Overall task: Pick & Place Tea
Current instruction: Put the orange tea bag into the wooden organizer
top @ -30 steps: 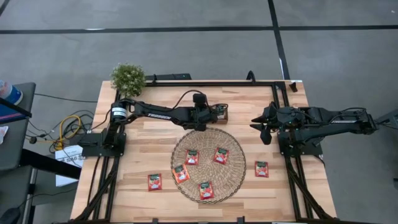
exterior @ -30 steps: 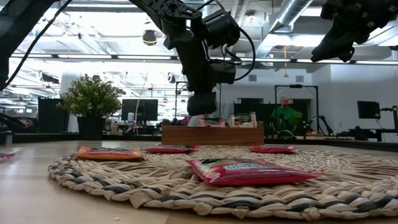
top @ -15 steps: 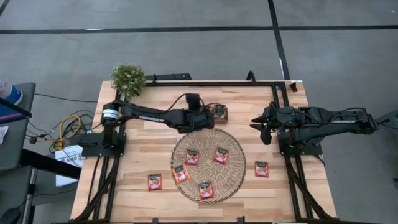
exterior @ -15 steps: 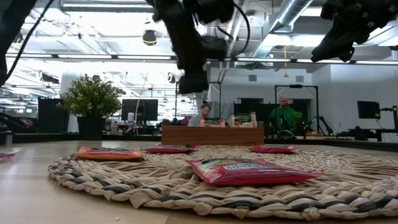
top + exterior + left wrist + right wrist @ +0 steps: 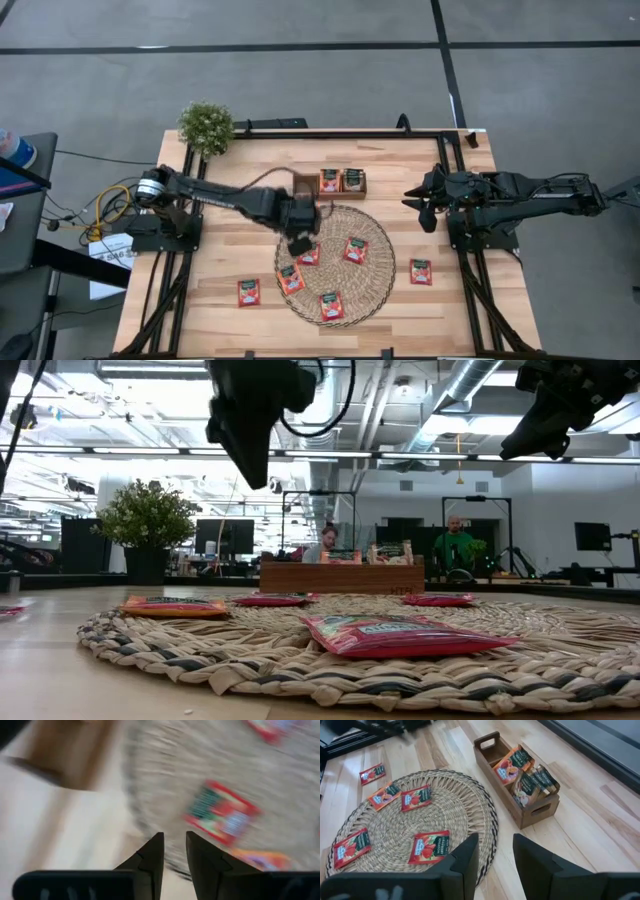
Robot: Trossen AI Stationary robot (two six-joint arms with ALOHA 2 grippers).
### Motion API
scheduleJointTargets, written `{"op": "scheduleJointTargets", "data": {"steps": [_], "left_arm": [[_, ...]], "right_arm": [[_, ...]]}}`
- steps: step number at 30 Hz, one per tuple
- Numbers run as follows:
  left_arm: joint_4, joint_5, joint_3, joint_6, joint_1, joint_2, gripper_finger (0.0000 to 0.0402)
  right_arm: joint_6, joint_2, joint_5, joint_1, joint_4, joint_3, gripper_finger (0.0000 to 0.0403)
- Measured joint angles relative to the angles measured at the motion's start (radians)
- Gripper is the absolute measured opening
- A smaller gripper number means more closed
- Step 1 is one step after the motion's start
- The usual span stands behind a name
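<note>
Red tea sachet (image 5: 221,813) lies on the woven mat (image 5: 165,795) just ahead of the left pincer (image 5: 174,851), narrow, empty.

Bright, even light (left wrist view smeared)

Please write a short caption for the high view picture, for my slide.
Left gripper above the woven mat with four tea sachets; right gripper waits at the table's right side.

Place: open-plan robotics lab or office.
Ceiling: exposed silver ventilation ducts (image 5: 470,385) and strip lights.
Background: dark computer monitors (image 5: 225,536), seated people (image 5: 458,545).
Floor: grey concrete (image 5: 300,70).
Workstation: pale wooden butcher-block table (image 5: 225,240).
</note>
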Motion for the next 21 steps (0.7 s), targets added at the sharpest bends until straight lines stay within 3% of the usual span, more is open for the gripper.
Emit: {"op": "scheduleJointTargets", "data": {"steps": [3,12,21], "left_arm": [[0.015,0.062,-0.021,-0.045,-0.062,0.009,0.0074],[0.061,0.066,-0.069,-0.302,-0.189,0.015,0.0074],[0.125,0.107,-0.070,-0.358,-0.228,0.028,0.0082]], "right_arm": [[0.000,0.000,0.000,0.000,0.000,0.000,0.0113],[-0.010,0.000,0.000,0.000,-0.004,0.000,0.0113],[-0.016,0.000,0.000,0.000,-0.007,0.000,0.0113]]}}
